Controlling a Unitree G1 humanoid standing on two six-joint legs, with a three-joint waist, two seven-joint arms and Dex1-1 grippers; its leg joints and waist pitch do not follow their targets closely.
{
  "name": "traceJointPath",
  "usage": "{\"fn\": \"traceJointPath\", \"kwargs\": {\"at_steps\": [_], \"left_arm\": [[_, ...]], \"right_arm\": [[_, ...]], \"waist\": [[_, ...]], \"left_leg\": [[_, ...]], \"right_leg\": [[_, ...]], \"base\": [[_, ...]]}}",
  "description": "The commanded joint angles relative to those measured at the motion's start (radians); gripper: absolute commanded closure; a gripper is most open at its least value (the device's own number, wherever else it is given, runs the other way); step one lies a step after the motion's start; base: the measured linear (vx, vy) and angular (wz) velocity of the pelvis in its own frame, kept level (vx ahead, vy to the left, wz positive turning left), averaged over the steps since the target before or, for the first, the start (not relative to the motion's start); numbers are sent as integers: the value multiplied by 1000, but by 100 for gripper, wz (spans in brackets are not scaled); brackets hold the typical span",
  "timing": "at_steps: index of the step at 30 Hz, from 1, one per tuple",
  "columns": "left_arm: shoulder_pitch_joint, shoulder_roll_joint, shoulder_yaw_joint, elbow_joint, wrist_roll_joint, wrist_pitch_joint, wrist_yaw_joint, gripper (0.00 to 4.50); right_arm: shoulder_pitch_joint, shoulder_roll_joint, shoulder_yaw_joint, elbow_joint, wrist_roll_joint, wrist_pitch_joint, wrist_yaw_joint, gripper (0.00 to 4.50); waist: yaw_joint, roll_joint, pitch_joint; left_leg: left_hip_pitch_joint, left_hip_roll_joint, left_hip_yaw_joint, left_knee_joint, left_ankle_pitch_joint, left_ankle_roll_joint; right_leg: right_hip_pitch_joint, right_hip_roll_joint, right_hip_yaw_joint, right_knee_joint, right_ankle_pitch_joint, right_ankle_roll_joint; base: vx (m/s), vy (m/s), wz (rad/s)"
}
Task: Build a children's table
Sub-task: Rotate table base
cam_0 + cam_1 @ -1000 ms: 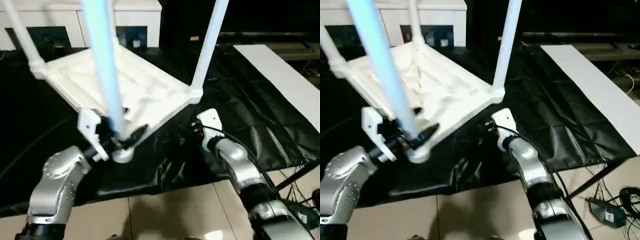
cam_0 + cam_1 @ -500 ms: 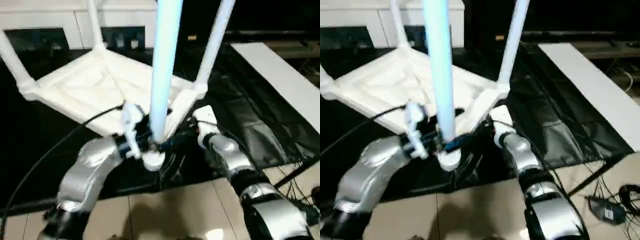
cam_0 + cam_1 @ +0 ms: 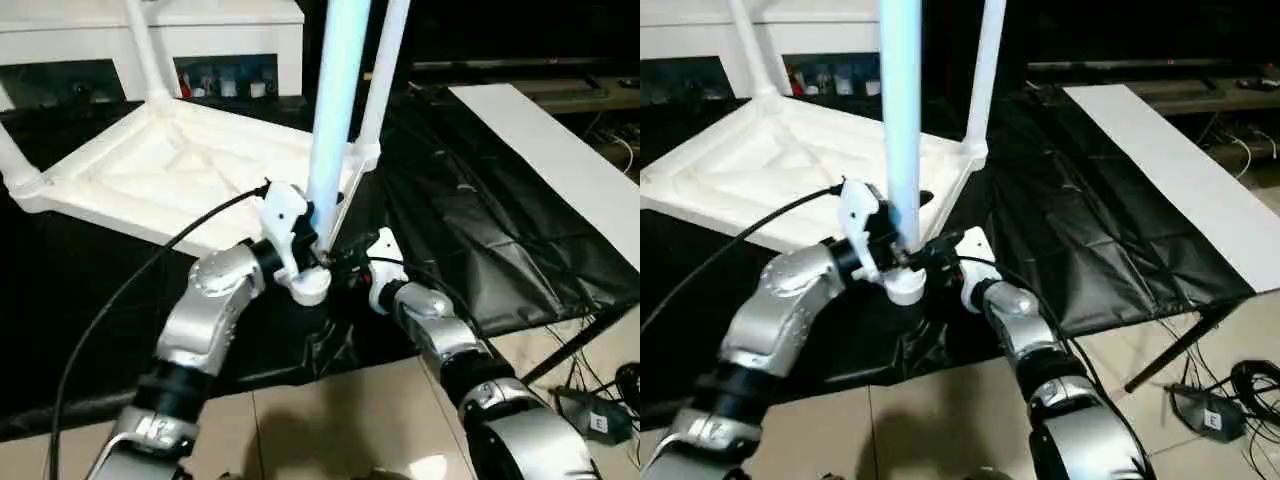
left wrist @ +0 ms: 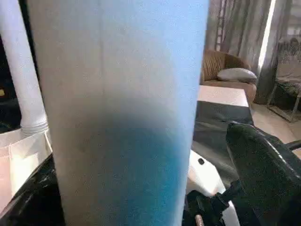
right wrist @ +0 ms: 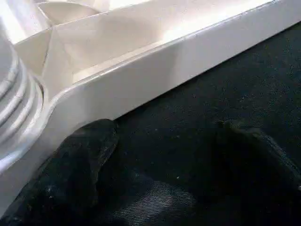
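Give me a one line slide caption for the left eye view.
Left gripper holds the near leg at its corner socket on the upturned tabletop, right gripper alongside.

My head views are dim around the edges, with the black sheet [image 3: 480, 230] swallowing light. The tabletop [image 3: 150, 170] glares white, its ribs nearly washed out. The near leg [image 3: 335, 110] looks bluish and soft, out of focus. At my left wrist that leg is a blurred, shaded column; daylight comes through curtains [image 4: 244, 28] behind. At my right wrist my fingers [image 5: 70, 174] are dark smudges.
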Motion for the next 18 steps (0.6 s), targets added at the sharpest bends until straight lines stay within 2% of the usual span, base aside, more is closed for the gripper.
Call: {"fn": "traceJointPath", "kwargs": {"at_steps": [1,4,5,6,8,9,10,12,14,15,18], "left_arm": [[-65,-73,-85,36,15,-18,0,6],[-88,-102,-85,70,28,-39,25,6],[-114,-126,-81,129,65,-87,66,6],[-120,-130,-80,143,74,-96,78,6],[-172,-141,-70,250,138,-154,170,6],[-185,-142,-62,274,141,-161,180,6],[-208,-127,-51,310,152,-187,177,6],[-211,-115,-41,313,137,-191,142,6],[-206,-89,-24,291,109,-203,74,6],[-200,-84,-17,272,86,-182,44,6],[-189,-72,-10,254,59,-167,-10,6]], "right_arm": [[-3,77,66,-11,-8,-26,76,32],[-1,56,45,-22,-6,-33,53,32],[0,34,24,-31,-6,-47,36,32],[0,29,19,-33,-6,-50,31,32],[2,-20,-16,-59,-3,-73,-14,32],[5,-34,-26,-70,1,-76,-21,32],[17,-66,-40,-110,6,-86,-22,32],[32,-88,-51,-147,14,-87,-11,32],[65,-126,-71,-228,28,-76,10,32],[76,-136,-74,-254,32,-71,21,32],[101,-159,-77,-299,39,-62,44,32]], "waist": [[7,26,-74],[14,26,-71],[21,52,-71],[18,40,-67],[29,39,-69],[32,36,-69],[33,44,-68],[37,40,-75],[37,38,-86],[37,41,-87],[35,44,-85]], "left_leg": [[4,52,-15,-74,-111,56],[9,54,-14,-77,-150,47],[11,54,-18,-76,-161,35],[12,54,-14,-80,-179,35],[23,52,-12,-76,-210,25],[17,51,-12,-76,-195,32],[11,50,-14,-76,-184,35],[7,49,-15,-73,-139,51],[-11,46,-16,-63,-30,106],[-11,44,-15,-59,-8,132],[-10,45,-13,-58,-14,163]], "right_leg": [[58,-83,48,-64,43,-309],[55,-84,49,-71,-9,-305],[53,-87,49,-69,-22,-302],[49,-80,46,-80,-39,-293],[48,-81,48,-82,-73,-284],[51,-84,49,-82,-79,-281],[54,-86,49,-82,-80,-278],[58,-86,49,-77,-38,-267],[67,-87,47,-57,119,-278],[64,-86,46,-54,166,-289],[58,-84,43,-56,171,-310]], "base": [[0,0,0],[0,0,0],[0,0,0],[0,0,0],[0,0,0],[0,0,0],[0,0,0],[0,0,0],[0,0,0],[0,0,0],[0,0,0]]}}
